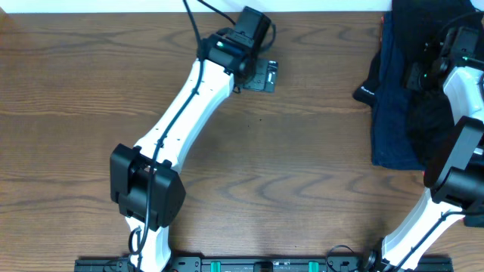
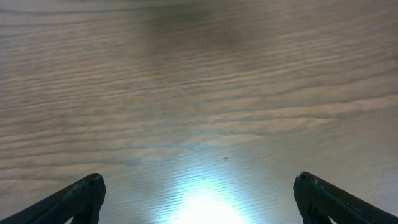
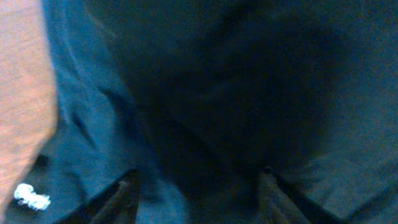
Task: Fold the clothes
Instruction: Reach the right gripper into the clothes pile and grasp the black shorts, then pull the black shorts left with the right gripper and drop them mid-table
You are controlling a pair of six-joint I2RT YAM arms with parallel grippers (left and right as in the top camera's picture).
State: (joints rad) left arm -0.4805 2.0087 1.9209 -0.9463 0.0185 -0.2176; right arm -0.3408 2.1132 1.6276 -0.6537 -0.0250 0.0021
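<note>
Overhead, the black shorts (image 1: pixel 422 121) sit heaped on navy garments (image 1: pixel 389 113) at the right edge of the surface (image 1: pixel 302 166) near its far corner, looking soft, light and floppy, best pinched at a waistband edge; right fingers (image 3: pixel 121 199) are spread over them, and left fingers (image 2: pixel 74 199) are released over bare wood.
</note>
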